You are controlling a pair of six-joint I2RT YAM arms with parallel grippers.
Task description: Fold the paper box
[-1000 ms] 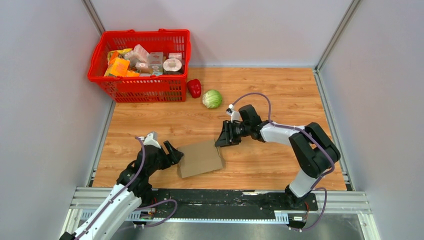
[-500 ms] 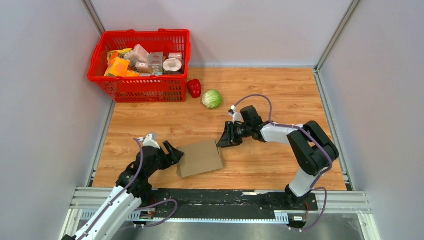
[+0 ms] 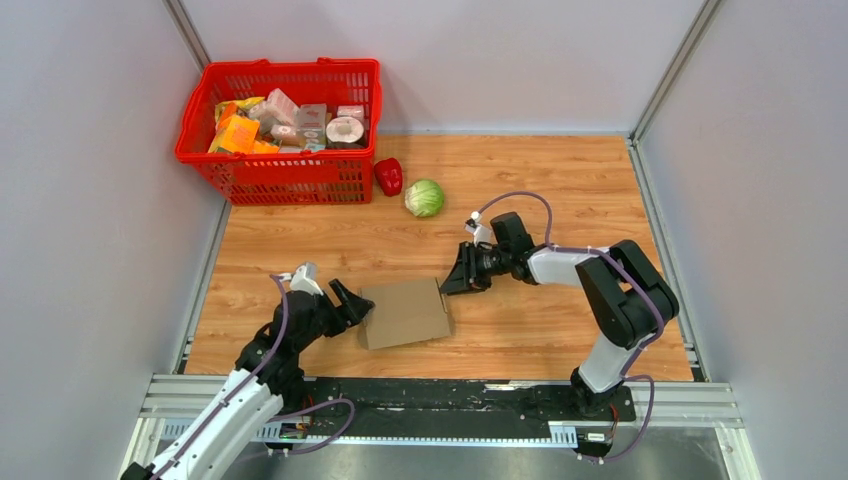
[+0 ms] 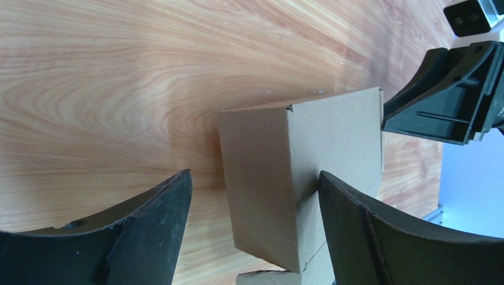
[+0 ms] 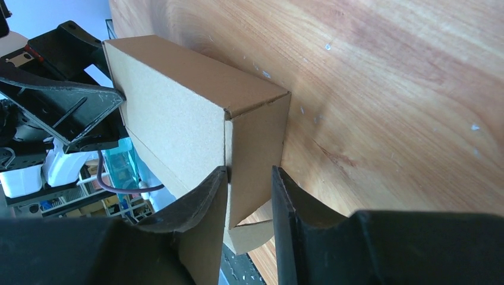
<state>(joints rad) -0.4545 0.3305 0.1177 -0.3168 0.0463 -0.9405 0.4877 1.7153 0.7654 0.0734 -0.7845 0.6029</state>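
Paper box [image 3: 404, 312], plain brown, rests on wood-grain table [image 3: 560, 180].

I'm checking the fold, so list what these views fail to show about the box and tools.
Right wrist: lower flap of the paper box, behind the right tool; grip unclear.
Left wrist: box's bottom end, cut off by frame.
Top external: basket labels, too small.
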